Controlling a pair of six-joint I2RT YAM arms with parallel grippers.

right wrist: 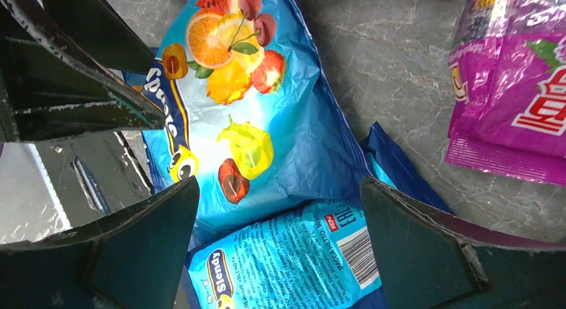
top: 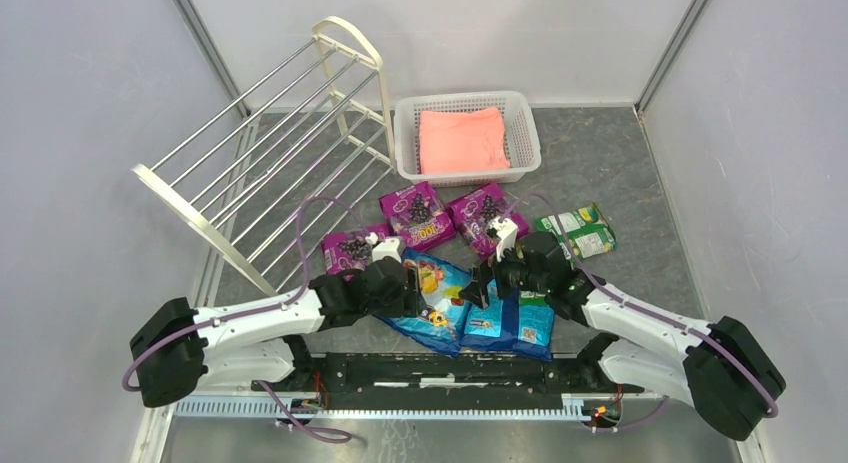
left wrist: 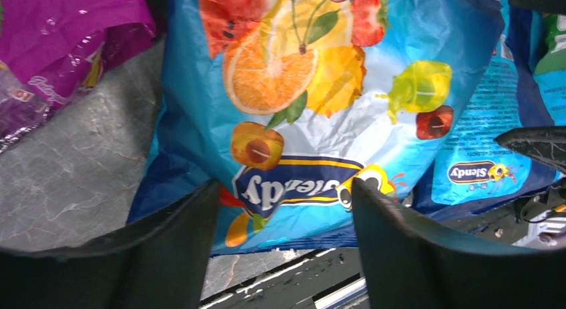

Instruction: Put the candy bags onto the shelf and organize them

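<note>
Two tools stand open at the near edge of the bench (top: 600, 163): your left tool (left wrist: 286, 255) straddles the bottom edge of the large blue fruit bag (left wrist: 320, 89), and your right tool (right wrist: 280, 249) hovers above that bag and a smaller blue bag (top: 500, 328). The shelf (top: 196, 221) sits at the far-left corner.

A large glossy blue plastic candy bag with fruit pictures (top: 432, 295) lies flat at lower centre, touching the smaller blue packet (top: 512, 326) on its right. Three purple grape bags (top: 416, 213) spread just above it, and green-and-white packets (top: 578, 233) lie further right. The cream-white shelf of silver rods (top: 197, 221) stands tilted at upper left.
</note>
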